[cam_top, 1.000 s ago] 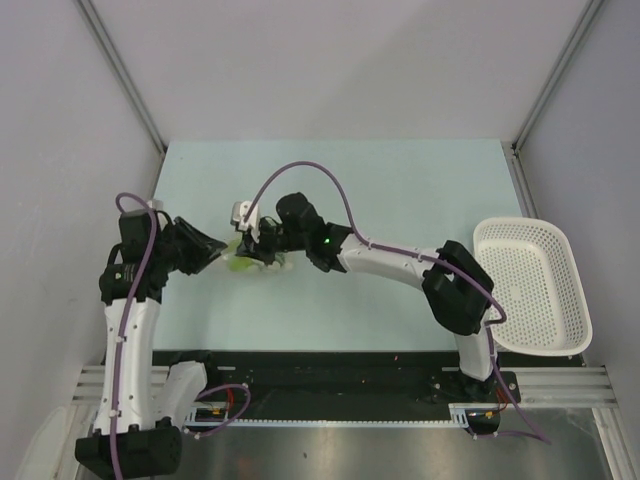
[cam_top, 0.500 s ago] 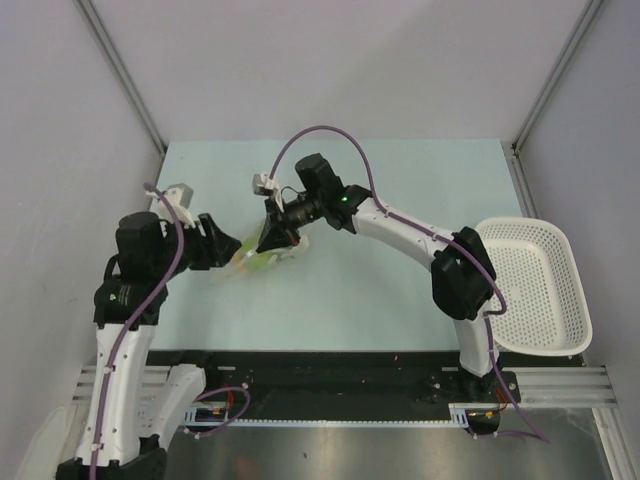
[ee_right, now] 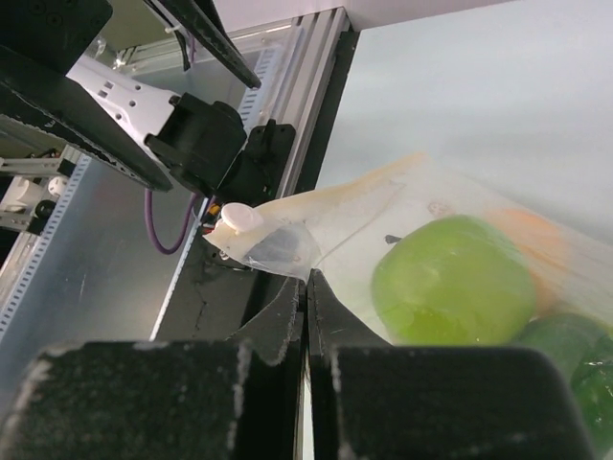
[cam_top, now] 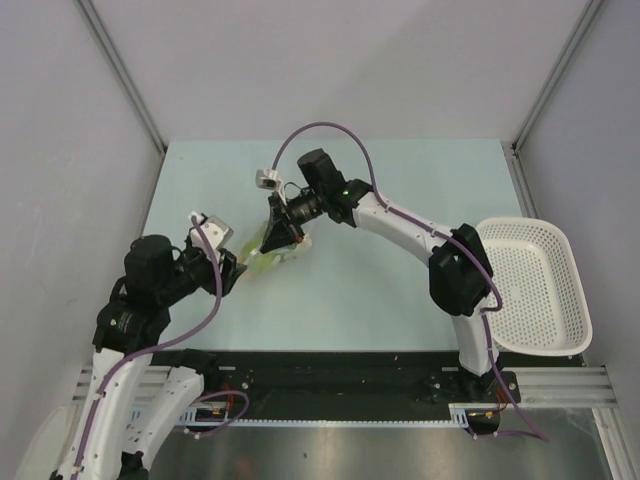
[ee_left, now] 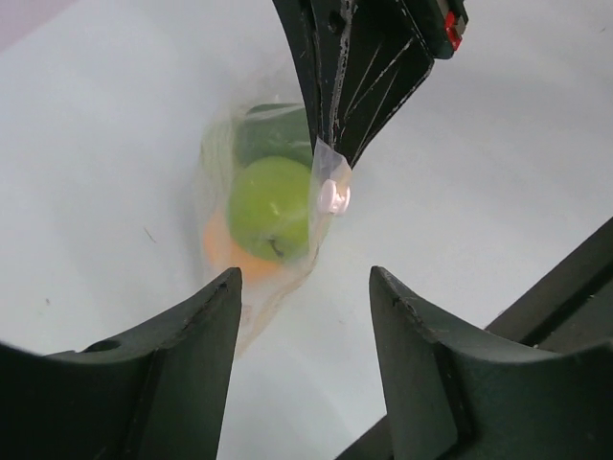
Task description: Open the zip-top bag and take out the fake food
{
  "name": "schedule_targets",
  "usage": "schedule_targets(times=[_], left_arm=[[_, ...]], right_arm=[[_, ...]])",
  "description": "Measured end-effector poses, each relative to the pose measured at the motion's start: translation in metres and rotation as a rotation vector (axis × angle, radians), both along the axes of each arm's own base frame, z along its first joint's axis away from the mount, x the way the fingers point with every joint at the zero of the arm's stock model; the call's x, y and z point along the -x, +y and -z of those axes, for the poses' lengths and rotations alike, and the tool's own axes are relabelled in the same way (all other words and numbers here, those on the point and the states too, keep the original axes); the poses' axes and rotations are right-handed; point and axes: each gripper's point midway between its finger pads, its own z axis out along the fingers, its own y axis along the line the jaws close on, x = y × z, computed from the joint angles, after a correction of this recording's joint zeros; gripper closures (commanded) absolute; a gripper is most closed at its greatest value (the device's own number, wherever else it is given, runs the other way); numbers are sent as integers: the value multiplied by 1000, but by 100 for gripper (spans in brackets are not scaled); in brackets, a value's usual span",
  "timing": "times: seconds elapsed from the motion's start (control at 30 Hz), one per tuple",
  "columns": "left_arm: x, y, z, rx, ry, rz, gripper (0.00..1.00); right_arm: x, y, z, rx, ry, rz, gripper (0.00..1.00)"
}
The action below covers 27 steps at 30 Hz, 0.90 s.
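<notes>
My right pincer [ee_right: 306, 287] pinches the lip of the zip-top bag [ee_right: 364, 216] mid-frame, dangling the fake food [ee_right: 450, 278]; my left pincer [ee_left: 305, 287] hangs spread, ready to grab.

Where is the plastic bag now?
Top view: the bag is over the left half of the table, one edge pinched by the right gripper, the open left gripper beside it.

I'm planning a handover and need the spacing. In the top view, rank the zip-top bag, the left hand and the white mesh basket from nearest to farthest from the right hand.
Measured from the right hand:
1. zip-top bag: pinched at its edge by that hand, so it is touching.
2. left hand: open, just left of the bag.
3. white mesh basket: at the table's far right edge.
</notes>
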Motion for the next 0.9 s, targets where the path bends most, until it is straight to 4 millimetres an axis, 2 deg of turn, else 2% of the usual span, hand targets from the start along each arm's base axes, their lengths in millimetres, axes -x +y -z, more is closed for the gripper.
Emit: schedule_targets(times=[0.13, 0.33, 0.53, 0.57, 0.63, 0.77, 0.8, 0.83, 0.9], left_arm=[[-3, -3, -4, -29, -53, 48, 45], [-14, -13, 3, -39, -40, 108, 47], [-24, -21, 2, -32, -54, 137, 59], [-25, -22, 2, -32, -54, 140, 67], [-27, -24, 3, -32, -57, 146, 74], [-28, -27, 5, -32, -57, 156, 100], [-28, -27, 4, -31, -58, 159, 99], [-28, -27, 4, -32, -59, 162, 100], [-27, -28, 4, -33, -61, 169, 100]], right_arm=[[-2, -3, -4, -2, 23, 3, 100], [0, -2, -8, -8, 48, -4, 100], [3, 2, -9, -14, 62, -15, 100], [3, 2, -8, -15, 63, -18, 100], [4, 4, -7, -15, 70, -21, 100], [7, 6, -7, -15, 74, -26, 100], [7, 6, -8, -15, 74, -27, 100], [7, 6, -8, -15, 74, -27, 87], [6, 7, -7, -14, 69, -21, 77]])
